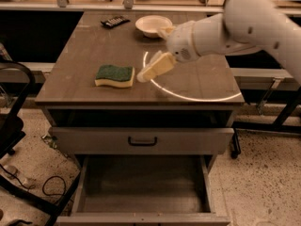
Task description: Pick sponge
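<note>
The sponge (114, 75) lies on the table (84, 51), near the front, on the left side. The gripper (142, 75) is just to the right of the sponge, low over the table. The arm (221, 29) comes in from the right. The bowl (153, 25) sits at the back, behind the gripper. A small flat thing (115, 21) lies left of the bowl. Under the top is a shut drawer (142, 140), and below it an open drawer (143, 192)
</note>
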Robot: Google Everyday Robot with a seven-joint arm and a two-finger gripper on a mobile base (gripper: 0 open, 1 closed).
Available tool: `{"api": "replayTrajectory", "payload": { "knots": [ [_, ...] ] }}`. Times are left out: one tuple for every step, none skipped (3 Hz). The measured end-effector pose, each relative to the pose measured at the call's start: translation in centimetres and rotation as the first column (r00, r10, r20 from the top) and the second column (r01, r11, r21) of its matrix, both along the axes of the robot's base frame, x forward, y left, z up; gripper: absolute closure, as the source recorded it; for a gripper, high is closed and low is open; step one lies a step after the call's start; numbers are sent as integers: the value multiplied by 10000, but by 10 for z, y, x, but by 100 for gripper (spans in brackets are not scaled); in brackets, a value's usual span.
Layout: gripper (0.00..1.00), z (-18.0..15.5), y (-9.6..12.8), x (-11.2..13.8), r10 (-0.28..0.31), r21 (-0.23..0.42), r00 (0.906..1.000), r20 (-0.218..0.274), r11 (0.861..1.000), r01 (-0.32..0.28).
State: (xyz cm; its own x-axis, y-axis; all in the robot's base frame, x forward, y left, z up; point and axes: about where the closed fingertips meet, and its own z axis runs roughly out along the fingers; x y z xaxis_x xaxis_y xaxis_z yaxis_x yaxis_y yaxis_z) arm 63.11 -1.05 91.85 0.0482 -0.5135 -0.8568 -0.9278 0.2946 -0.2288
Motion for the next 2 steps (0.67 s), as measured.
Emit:
{"api": "replayTrajectory", "payload": {
  "knots": [
    [0, -30, 35, 24, 389, 27, 9991, -182, 9992, -389],
    [0, -53, 56, 38, 636, 140, 9974, -342, 9979, -632]
  ]
}}
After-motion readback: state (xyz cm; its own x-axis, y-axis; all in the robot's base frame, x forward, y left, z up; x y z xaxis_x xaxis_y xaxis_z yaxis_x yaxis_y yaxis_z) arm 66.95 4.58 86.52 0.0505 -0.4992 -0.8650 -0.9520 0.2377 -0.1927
